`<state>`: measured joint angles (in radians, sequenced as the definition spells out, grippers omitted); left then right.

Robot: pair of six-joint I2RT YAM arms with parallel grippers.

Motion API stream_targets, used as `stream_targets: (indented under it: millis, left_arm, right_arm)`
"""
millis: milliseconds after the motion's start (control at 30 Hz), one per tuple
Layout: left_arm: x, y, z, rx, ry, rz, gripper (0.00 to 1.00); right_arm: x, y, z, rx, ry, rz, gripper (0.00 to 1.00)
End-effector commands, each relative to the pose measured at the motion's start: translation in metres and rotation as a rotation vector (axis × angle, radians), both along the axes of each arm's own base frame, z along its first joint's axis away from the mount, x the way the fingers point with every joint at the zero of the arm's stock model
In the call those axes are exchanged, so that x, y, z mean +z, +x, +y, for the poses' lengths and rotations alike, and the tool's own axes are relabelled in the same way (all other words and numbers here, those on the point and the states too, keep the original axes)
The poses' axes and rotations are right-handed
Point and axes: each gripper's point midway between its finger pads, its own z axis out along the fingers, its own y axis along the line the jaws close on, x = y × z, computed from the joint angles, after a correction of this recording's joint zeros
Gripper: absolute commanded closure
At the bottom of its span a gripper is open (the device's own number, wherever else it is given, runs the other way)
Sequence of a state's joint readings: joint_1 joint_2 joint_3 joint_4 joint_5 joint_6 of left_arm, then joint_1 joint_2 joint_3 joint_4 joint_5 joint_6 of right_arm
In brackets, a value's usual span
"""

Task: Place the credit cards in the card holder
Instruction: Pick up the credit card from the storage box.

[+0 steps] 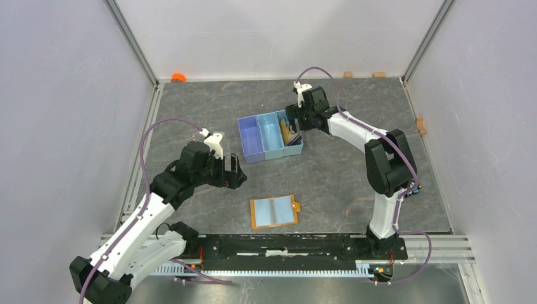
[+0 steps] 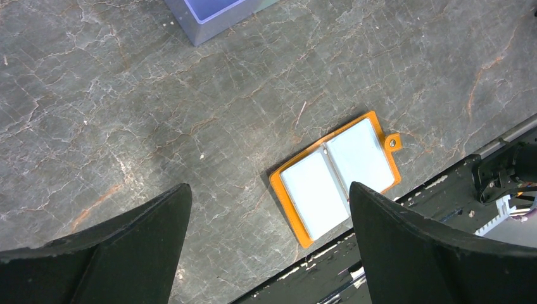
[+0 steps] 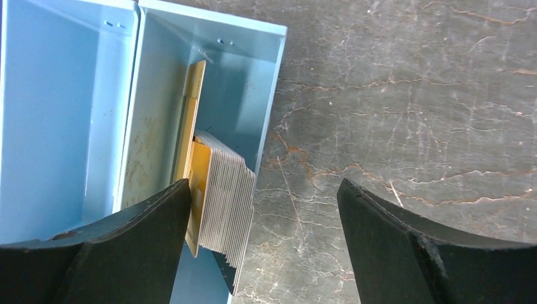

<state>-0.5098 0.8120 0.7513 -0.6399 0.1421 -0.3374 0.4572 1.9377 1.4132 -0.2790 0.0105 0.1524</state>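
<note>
The card holder point(image 1: 274, 212) lies open and flat near the front rail, orange-rimmed with pale blue panels; it also shows in the left wrist view point(image 2: 335, 180). The credit cards point(image 3: 225, 190) stand on edge as a stack in the right compartment of the blue tray point(image 3: 130, 95), with a gold card point(image 3: 193, 126) on the stack's left. My right gripper point(image 3: 265, 182) is open over that compartment point(image 1: 292, 120). One finger is inside beside the gold card, the other outside the tray wall. My left gripper point(image 2: 269, 185) hangs open and holds nothing, left of the holder point(image 1: 235, 172).
The tray point(image 1: 251, 156) has three compartments; its left and middle ones look bare. A small orange object point(image 1: 178, 77) and tan blocks point(image 1: 347, 74) lie along the back wall. The black base rail point(image 1: 285, 244) runs just in front of the holder.
</note>
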Motion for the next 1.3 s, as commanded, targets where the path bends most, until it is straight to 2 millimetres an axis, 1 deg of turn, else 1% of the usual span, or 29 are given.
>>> stream_targets:
  millis: [0,67,200,300,400,500,533,600,667,767,833,900,967,1033,1133,1167,1267]
  left_arm:
    - [0.005,0.004,-0.005,-0.046,-0.009,-0.039,0.00]
    - [0.004,0.004,-0.005,-0.048,-0.009,-0.036,0.00]
    - [0.003,0.003,-0.006,-0.053,-0.010,-0.031,0.00]
    - [0.003,0.003,-0.007,-0.055,-0.011,-0.028,0.00]
    - [0.002,0.003,-0.007,-0.058,-0.010,-0.026,0.00]
    - [0.002,0.003,-0.007,-0.058,-0.010,-0.025,0.00]
    - [0.002,0.003,-0.008,-0.060,-0.011,-0.025,0.00]
    - [0.002,0.003,-0.008,-0.061,-0.010,-0.023,0.00]
    - [0.002,0.003,-0.008,-0.061,-0.011,-0.023,0.00]
    - [0.002,0.003,-0.008,-0.062,-0.011,-0.021,0.00]
    - [0.001,0.003,-0.008,-0.061,-0.009,-0.019,0.00]
    - [0.001,0.003,-0.008,-0.061,-0.009,-0.020,0.00]
    - [0.001,0.003,-0.008,-0.063,-0.011,-0.021,0.00]
    - [0.002,0.003,-0.008,-0.063,-0.011,-0.022,0.00]
    - [0.003,0.002,-0.009,-0.070,-0.015,-0.030,0.00]
    - [0.003,0.002,-0.009,-0.077,-0.019,-0.033,0.00]
    - [0.006,-0.002,-0.014,-0.112,-0.041,-0.044,0.00]
  right_arm:
    - [0.027,0.006,-0.014,-0.032,-0.005,-0.054,0.12]
    - [0.027,0.005,-0.016,-0.031,-0.011,-0.051,0.15]
    - [0.029,0.002,-0.014,-0.012,0.003,-0.055,0.27]
    - [0.033,0.001,-0.011,-0.001,0.017,-0.062,0.31]
    - [0.039,0.001,-0.011,0.003,0.021,-0.077,0.39]
    - [0.042,0.001,-0.012,0.007,0.021,-0.087,0.43]
    - [0.042,0.000,-0.008,0.021,0.034,-0.083,0.46]
    - [0.043,-0.002,-0.006,0.036,0.042,-0.082,0.54]
    - [0.043,-0.003,-0.005,0.040,0.044,-0.080,0.56]
    - [0.045,-0.004,-0.003,0.052,0.060,-0.086,0.65]
    - [0.047,-0.004,-0.002,0.056,0.064,-0.088,0.68]
    - [0.050,-0.005,-0.002,0.057,0.071,-0.094,0.75]
    - [0.057,-0.005,-0.001,0.061,0.083,-0.111,0.83]
    - [0.065,-0.006,0.002,0.070,0.097,-0.122,0.88]
    - [0.082,-0.011,0.007,0.091,0.137,-0.148,0.97]
    - [0.091,-0.013,0.009,0.102,0.156,-0.162,0.99]
    - [0.117,-0.023,0.017,0.146,0.214,-0.206,1.00]
